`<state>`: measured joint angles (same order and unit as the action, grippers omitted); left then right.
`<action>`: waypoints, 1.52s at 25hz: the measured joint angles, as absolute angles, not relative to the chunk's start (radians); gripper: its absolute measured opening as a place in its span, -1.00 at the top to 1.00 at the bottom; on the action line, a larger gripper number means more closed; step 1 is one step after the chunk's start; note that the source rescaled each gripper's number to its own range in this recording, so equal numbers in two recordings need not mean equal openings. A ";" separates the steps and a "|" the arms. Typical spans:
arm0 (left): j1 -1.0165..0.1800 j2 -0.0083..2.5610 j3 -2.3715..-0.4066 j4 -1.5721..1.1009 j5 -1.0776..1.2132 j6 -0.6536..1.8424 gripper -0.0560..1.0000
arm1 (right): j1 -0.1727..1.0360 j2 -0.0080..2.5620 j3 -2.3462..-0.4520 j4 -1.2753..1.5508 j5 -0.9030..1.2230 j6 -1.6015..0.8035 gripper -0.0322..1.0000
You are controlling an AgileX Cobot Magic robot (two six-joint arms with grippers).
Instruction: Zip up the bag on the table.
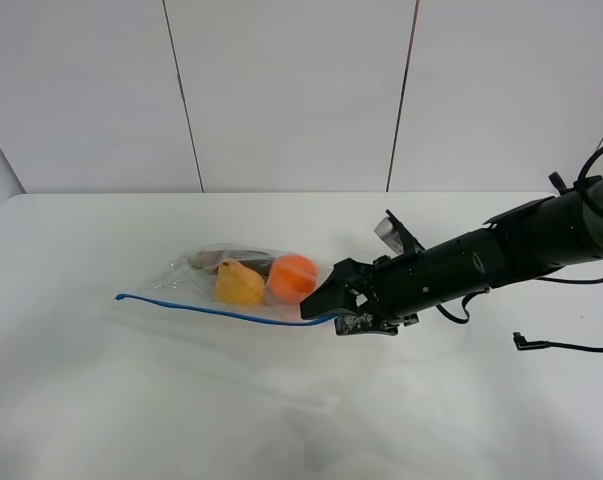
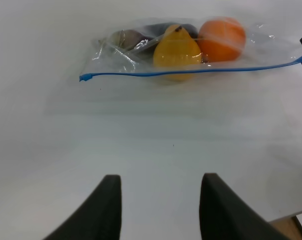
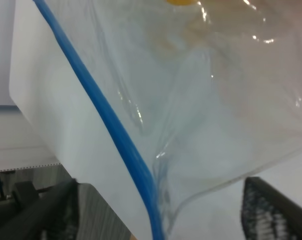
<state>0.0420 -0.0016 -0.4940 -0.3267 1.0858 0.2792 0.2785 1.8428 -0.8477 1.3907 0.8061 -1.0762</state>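
Note:
The clear bag point(image 1: 243, 276) lies on the white table point(image 1: 281, 420), with orange, yellow and dark items showing through it. Its blue zip strip point(image 1: 221, 311) runs along the near edge. My right gripper point(image 1: 328, 305) stands open at the bag's right end, its jaws spread on either side of the zip's end. In the right wrist view the zip strip point(image 3: 115, 130) and the bag's corner point(image 3: 216, 100) lie between the wide-apart fingers point(image 3: 55, 210), untouched. In front of the bag point(image 2: 176, 47), my left gripper point(image 2: 161, 210) hovers open with nothing in it. It is out of the high view.
A black cable point(image 1: 561, 346) lies on the table at the far right, in front of the right arm. White wall panels stand behind the table's far edge. Bare tabletop stretches in front of the bag and to its left.

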 joint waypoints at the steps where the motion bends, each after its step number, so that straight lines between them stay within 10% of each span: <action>1: 0.042 -0.002 -0.494 -0.327 1.086 0.279 -0.37 | 0.279 1.843 -0.848 1.391 0.803 -1.078 -0.98; 38: 0.042 -0.002 -0.494 -0.327 1.086 0.279 -0.37 | 0.174 1.622 -1.122 -0.065 0.685 0.071 -1.00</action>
<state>0.0420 -0.0016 -0.4940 -0.3267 1.0858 0.2795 0.1739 1.6215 -1.1219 -0.0649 0.6847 0.0706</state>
